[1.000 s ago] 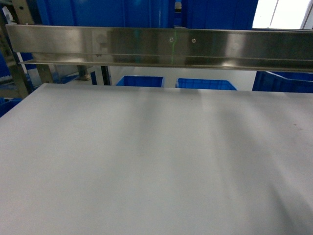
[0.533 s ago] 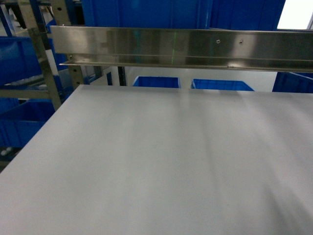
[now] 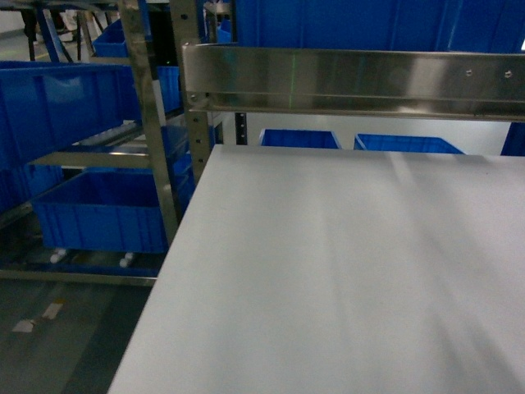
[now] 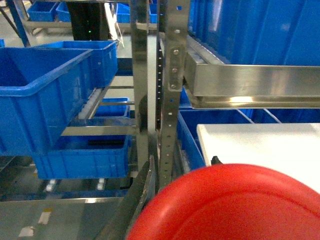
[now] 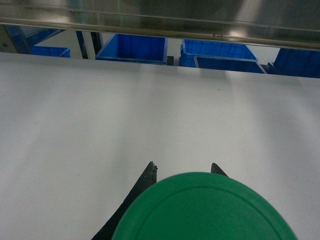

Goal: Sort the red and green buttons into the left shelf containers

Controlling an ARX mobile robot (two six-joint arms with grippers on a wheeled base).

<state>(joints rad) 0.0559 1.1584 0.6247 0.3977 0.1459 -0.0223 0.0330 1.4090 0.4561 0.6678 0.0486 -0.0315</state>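
The red button [image 4: 235,205] fills the lower right of the left wrist view, its wide red cap between the fingers of my left gripper [image 4: 183,167], which is shut on it. In the right wrist view the green button [image 5: 205,210] shows as a wide green cap, with my right gripper [image 5: 183,168] shut on it above the white table [image 5: 125,110]. The left shelf containers are two deep blue bins on the rack at left, an upper one [image 3: 57,107] [image 4: 40,95] and a lower one [image 3: 98,209] [image 4: 80,155]. Neither gripper shows in the head view.
A steel shelf rail [image 3: 353,82] crosses above the back of the white table [image 3: 344,271]. Perforated steel uprights [image 3: 152,123] [image 4: 170,75] stand between the table's left edge and the bins. Small blue trays [image 3: 299,138] sit behind the table. Grey floor [image 3: 49,336] lies at lower left.
The head view has swung left: the table and steel rail have slid right, and the left rack with its blue bins has come into view.
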